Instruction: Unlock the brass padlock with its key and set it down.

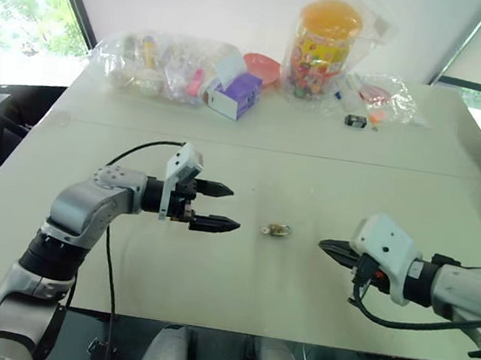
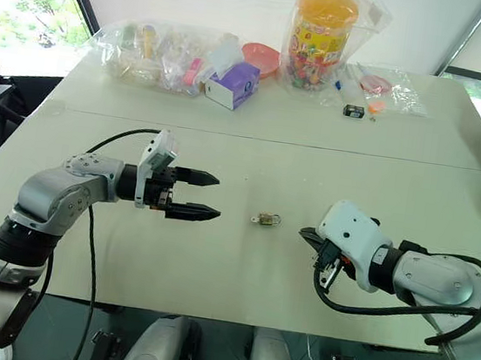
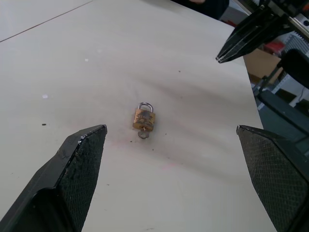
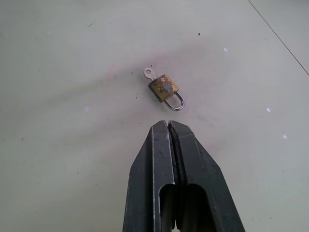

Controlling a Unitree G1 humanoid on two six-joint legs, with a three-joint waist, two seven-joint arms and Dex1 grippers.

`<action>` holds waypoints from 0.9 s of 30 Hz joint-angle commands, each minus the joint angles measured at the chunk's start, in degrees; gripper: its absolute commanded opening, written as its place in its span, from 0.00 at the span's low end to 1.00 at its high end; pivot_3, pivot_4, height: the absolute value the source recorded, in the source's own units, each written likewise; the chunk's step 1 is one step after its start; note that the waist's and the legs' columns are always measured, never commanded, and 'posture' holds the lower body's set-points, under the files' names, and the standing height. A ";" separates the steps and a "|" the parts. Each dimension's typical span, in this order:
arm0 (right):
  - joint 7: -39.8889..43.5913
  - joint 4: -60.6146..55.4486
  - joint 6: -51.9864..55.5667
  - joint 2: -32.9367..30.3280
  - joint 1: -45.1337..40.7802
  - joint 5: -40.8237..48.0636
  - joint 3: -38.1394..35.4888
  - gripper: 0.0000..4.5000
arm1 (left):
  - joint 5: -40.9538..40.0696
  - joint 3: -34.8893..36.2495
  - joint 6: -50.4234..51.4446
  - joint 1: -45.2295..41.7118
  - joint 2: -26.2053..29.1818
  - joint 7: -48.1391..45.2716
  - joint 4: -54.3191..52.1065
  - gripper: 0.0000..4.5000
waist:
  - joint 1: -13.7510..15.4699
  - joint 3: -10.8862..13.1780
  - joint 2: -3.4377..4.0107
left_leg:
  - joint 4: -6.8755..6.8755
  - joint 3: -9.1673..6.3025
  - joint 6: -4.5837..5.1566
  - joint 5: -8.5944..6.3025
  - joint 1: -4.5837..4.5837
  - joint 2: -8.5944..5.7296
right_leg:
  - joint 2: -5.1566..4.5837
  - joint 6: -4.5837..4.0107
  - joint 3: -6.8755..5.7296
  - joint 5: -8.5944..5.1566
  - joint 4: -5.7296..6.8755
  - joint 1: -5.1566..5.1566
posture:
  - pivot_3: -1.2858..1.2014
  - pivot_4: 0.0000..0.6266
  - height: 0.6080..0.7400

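Pale surface [image 1: 299, 275] has the brass padlock [image 1: 276, 230] lying flat between both sets of fingers, key [image 4: 149, 73] stuck in; left gripper [image 1: 218, 207] spread wide, right gripper [image 1: 327, 246] pinched shut, neither touching it.

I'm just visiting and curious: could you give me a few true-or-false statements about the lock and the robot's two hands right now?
1. The padlock lies on the table between both hands. True.
2. The left hand is open. True.
3. The right hand grips the padlock. False: it is shut on nothing, apart from the padlock.
4. A key sticks out of the padlock. True.
5. The padlock lies among the bags. False: it lies alone, nearer the robot.
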 commanded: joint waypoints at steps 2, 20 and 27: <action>0.13 0.36 -2.05 -0.97 -0.87 -0.45 -0.14 0.00 | 0.32 -0.01 -1.16 0.10 1.00 -1.28 -2.67 0.99 | 0.00 0.00 0.00 | 0.00 0.00 0.00 0.00 0.00 0.00 | 0.00 0.00 0.00 0.00 0.00 0.00 | 0.52 0.24 0.96; 2.56 6.83 -6.62 -1.50 -6.35 -2.03 8.10 0.00 | 0.64 0.88 -0.55 1.18 1.61 0.07 -4.16 0.99 | 0.00 0.01 -0.01 | 0.01 0.00 0.00 0.00 0.00 0.01 | -0.01 0.00 0.00 0.00 0.00 0.00 | 0.52 0.24 0.96; 4.69 11.33 -9.02 -1.13 -10.86 -3.24 12.02 0.00 | 0.63 0.80 -0.54 1.30 1.01 1.01 -4.49 0.99 | -0.02 0.01 -0.01 | 0.00 0.00 0.00 0.00 0.00 0.01 | -0.01 0.00 -0.01 0.00 0.00 -0.01 | 0.52 0.24 0.96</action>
